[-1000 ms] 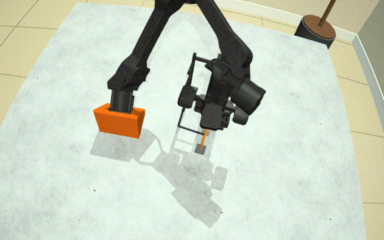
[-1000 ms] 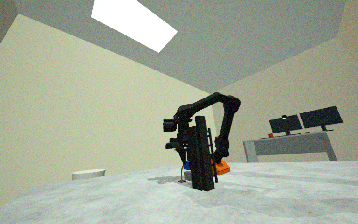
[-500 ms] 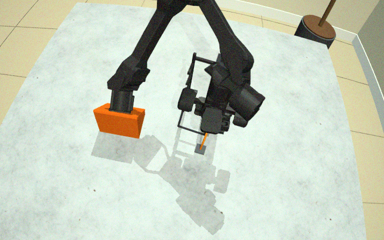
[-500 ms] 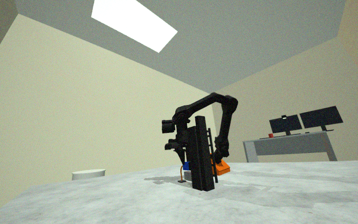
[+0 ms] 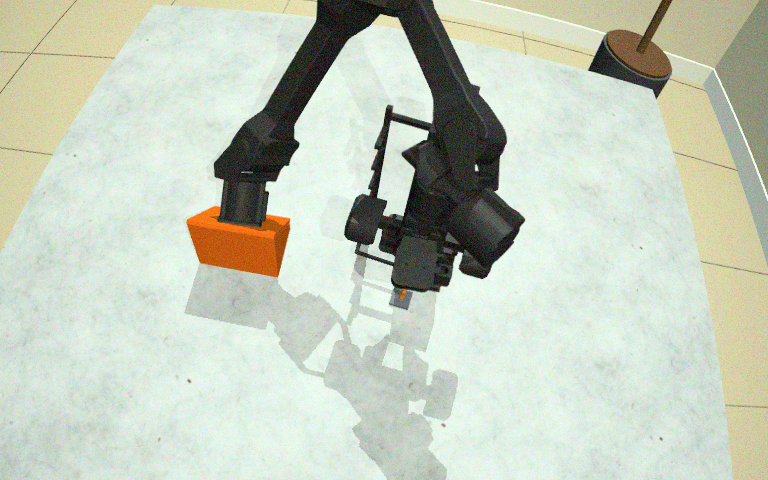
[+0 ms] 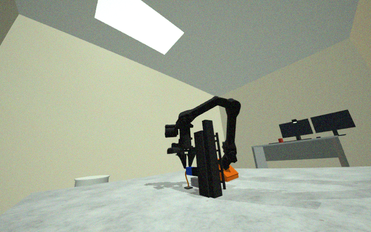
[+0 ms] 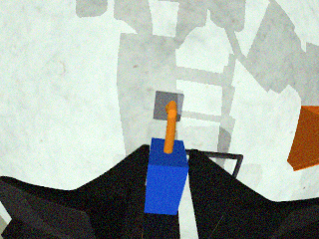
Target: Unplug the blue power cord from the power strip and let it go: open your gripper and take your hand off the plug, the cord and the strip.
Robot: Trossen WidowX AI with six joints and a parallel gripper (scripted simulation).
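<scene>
The blue plug [image 6: 189, 171] [image 7: 164, 189] is held above the table between the two fingers of my gripper [image 6: 188, 166] [image 7: 169, 153], which is shut on it. The orange cord [image 5: 402, 293] [image 6: 187, 179] [image 7: 169, 129] runs from the plug's blue end down to a small dark square [image 5: 399, 304] [image 6: 188, 187] on the table. The tall black upright body [image 6: 210, 158] seems to be the power strip. In the exterior view a short black part shows between the plug's blue part and it. Whether the plug still touches the strip is hidden.
A thin black ladder-like frame [image 5: 407, 120] [image 6: 218, 145] [image 7: 214, 154] stands beside the upright body. A grey block [image 6: 194, 181] lies below the plug. My arm's orange base block [image 5: 237, 247] [image 6: 232, 174] [image 7: 305, 139] stands to one side on the pale table [image 5: 566, 339].
</scene>
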